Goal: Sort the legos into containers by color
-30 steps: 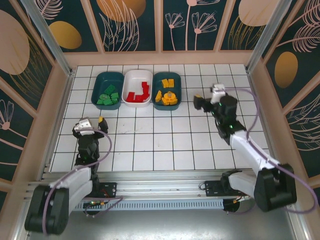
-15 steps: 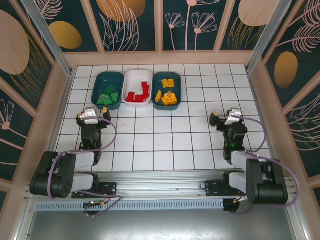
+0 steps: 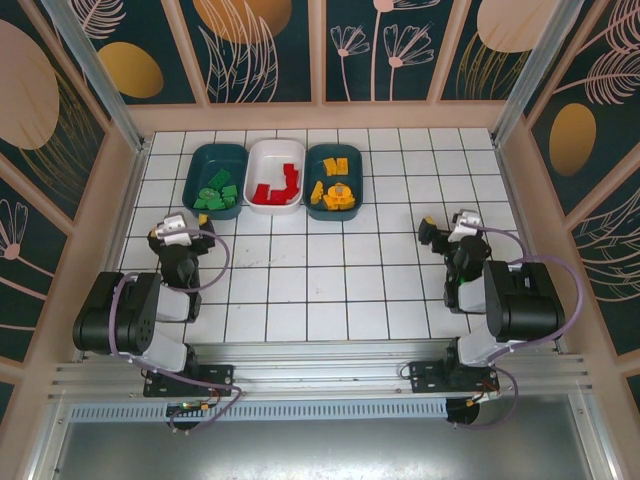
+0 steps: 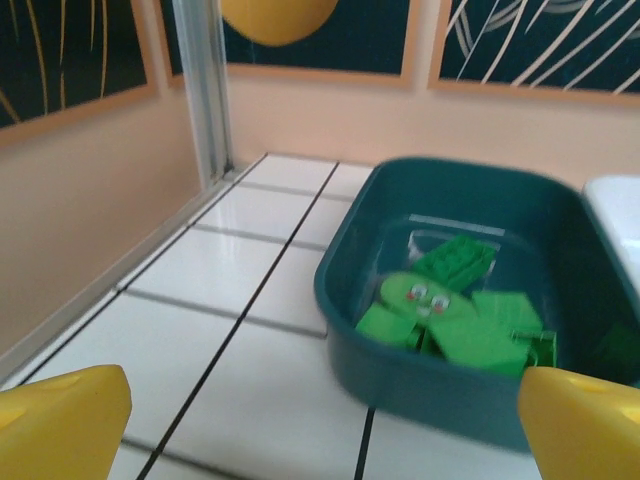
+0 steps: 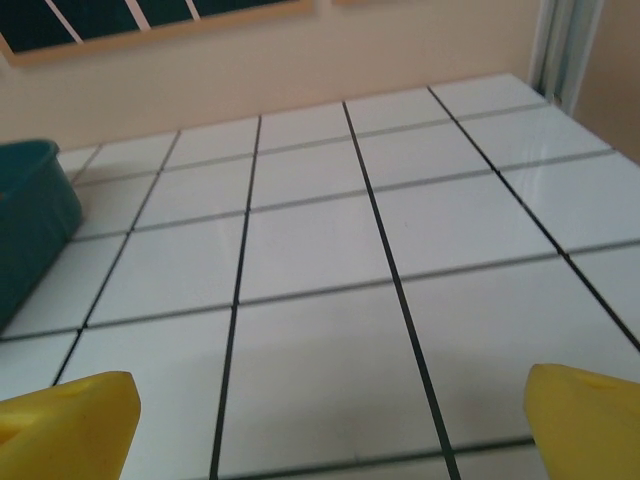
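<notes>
Yellow left fingers (image 4: 62,422) are nearest to us, one in each bottom corner of the left wrist view. They are spread wide and grasp nothing. The right fingers (image 5: 65,415) are spread wide too, with only the white tiled bench (image 5: 320,250) between them. We see just the tips of both pairs; the rest is cut off.

From above, both arms sit low at the near side of the bench. The left fingers point at the nearest tub.

Farther off, at the back left of the bench, three tubs stand side by side in a row. Each tub's long side runs from near to far. The left teal tub (image 3: 190,180) holds the green legos (image 3: 216,194). The white tub (image 3: 275,146) in the middle holds the red legos (image 3: 275,188). The right teal tub (image 3: 333,148) holds the yellow-orange legos (image 3: 333,192). The bricks lie in heaps and point every which way.

Up close the green ones look blurry, and one has a little face. The white tub is cut off at the edge of the left wrist view.
</notes>
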Controlling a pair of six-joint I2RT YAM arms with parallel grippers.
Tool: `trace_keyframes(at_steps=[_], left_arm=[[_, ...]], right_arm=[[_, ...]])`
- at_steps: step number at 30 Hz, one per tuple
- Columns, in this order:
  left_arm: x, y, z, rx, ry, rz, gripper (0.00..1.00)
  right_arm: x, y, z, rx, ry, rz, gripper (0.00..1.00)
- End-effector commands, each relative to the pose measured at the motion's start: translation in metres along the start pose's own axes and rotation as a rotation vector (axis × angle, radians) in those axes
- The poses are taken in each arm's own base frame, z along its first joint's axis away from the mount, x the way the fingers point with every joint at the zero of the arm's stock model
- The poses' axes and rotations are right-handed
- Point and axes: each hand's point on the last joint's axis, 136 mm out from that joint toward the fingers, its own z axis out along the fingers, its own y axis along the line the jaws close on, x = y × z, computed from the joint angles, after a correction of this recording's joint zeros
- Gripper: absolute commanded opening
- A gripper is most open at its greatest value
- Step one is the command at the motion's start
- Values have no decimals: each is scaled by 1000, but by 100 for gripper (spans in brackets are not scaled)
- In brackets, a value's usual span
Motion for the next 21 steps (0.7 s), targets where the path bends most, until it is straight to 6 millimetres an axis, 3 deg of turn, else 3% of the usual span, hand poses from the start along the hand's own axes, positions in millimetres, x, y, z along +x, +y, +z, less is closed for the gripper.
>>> trace_keyframes(at_steps=[1,21], left_arm=[[-5,-2,5,9,-5,-20,99],[-6,-2,5,9,-9,-17,99]], right_arm=[[-13,2,3,-12,-39,-12,99],[-13,3,3,-8,-42,-17,99]])
